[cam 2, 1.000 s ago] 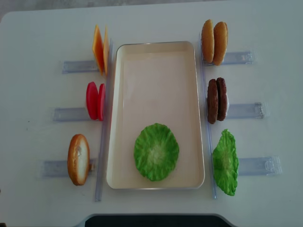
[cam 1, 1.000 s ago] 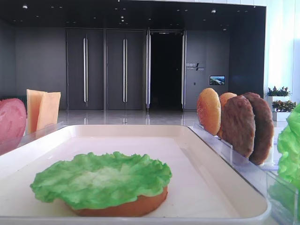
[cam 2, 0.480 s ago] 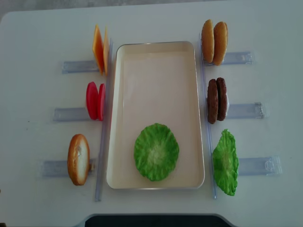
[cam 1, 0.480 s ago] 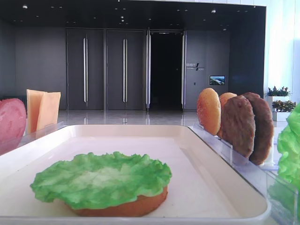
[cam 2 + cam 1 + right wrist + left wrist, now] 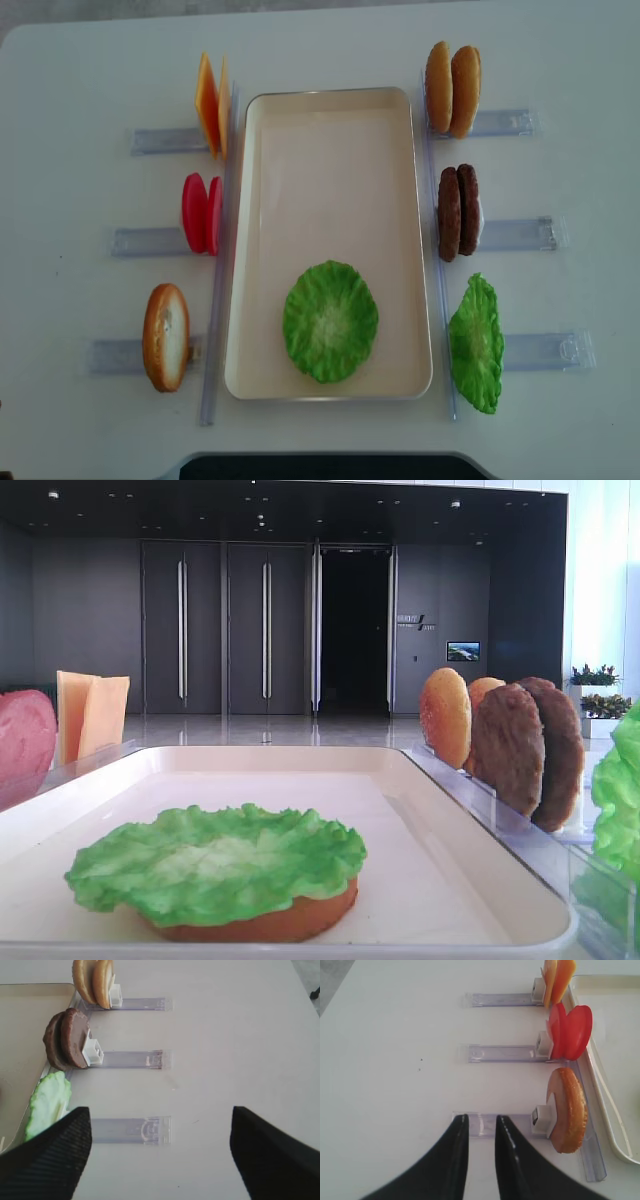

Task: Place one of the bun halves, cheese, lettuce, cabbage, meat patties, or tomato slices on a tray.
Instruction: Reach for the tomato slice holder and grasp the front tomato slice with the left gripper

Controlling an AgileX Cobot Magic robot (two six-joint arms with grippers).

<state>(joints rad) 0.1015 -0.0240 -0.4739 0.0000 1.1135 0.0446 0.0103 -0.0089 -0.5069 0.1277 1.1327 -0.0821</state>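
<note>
White table (image 5: pixel 90 70), dark hall behind. The tray (image 5: pixel 330 105) sits mid-table, and near its front edge a lettuce (image 5: pixel 330 321) lies flat over a bun half (image 5: pixel 290 920). Along the left edge stand cheese (image 5: pixel 212 104), tomato slices (image 5: pixel 201 213) and another bun half (image 5: pixel 165 337); along the right, bun halves (image 5: pixel 451 88), meat patties (image 5: pixel 457 212), a second lettuce (image 5: pixel 475 343). Left gripper (image 5: pixel 478 1132) hangs nearly closed, grasping nothing. Right gripper (image 5: pixel 160 1135) spread wide, empty.

Left claw (image 5: pixel 479 1127) nearly closed and empty; right claw (image 5: pixel 160 1125) spread wide.
</note>
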